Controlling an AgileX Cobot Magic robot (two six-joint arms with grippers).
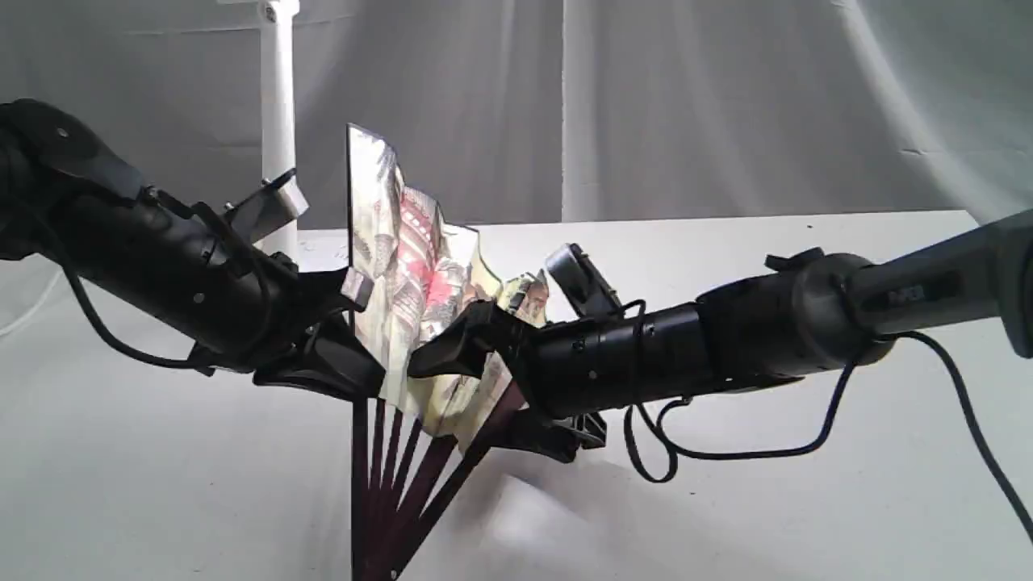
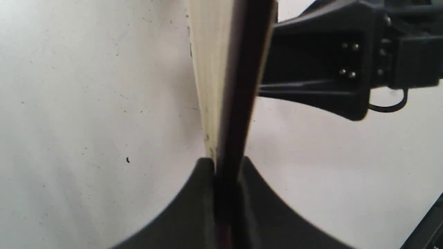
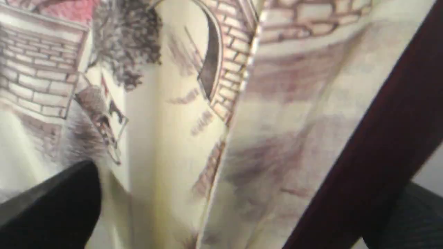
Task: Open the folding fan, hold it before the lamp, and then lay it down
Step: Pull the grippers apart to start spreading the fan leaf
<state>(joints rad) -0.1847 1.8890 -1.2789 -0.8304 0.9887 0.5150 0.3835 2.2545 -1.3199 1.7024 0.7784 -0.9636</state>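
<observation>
The folding fan [image 1: 411, 274] stands upright and partly spread, cream leaf painted with houses and red flowers, maroon ribs [image 1: 420, 476] converging at the bottom edge. My left gripper [image 1: 355, 323] is shut on the fan's left outer rib [image 2: 238, 86], which runs between its jaws [image 2: 226, 173]. My right gripper [image 1: 492, 395] is open around the crumpled right part of the leaf [image 3: 214, 103]. Its fingers [image 3: 59, 204] stand wide apart, and the right outer rib [image 3: 373, 145] crosses near the other one. The white lamp [image 1: 278, 121] post rises behind the left arm.
A white table [image 1: 726, 500] runs under both arms, with grey curtains behind. The right arm's black cable [image 1: 726, 452] droops in a loop toward the tabletop. The right gripper's body [image 2: 328, 69] shows close beside the fan in the left wrist view.
</observation>
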